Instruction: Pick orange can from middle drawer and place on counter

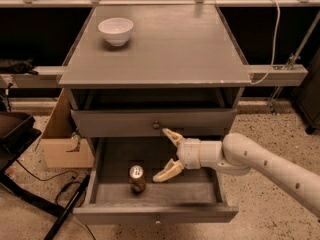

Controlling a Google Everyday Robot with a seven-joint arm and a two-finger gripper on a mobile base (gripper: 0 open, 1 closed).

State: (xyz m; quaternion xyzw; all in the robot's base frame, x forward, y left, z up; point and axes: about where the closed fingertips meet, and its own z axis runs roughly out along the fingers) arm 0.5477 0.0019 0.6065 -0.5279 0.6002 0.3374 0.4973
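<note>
The orange can (137,178) stands upright on the floor of the open middle drawer (155,214), left of centre, its silver top showing. My gripper (167,154) is open over the drawer, just right of the can and apart from it. One pale finger (170,135) points up near the knob of the drawer above; the other (166,172) reaches down toward the can. The white arm comes in from the lower right. The counter (165,44) is the grey cabinet's flat top.
A white bowl (116,31) sits at the counter's back left. The knobbed drawer above (154,122) is shut, close over my gripper. A cardboard box (62,143) stands on the floor to the left, with black cables and a dark stand nearby.
</note>
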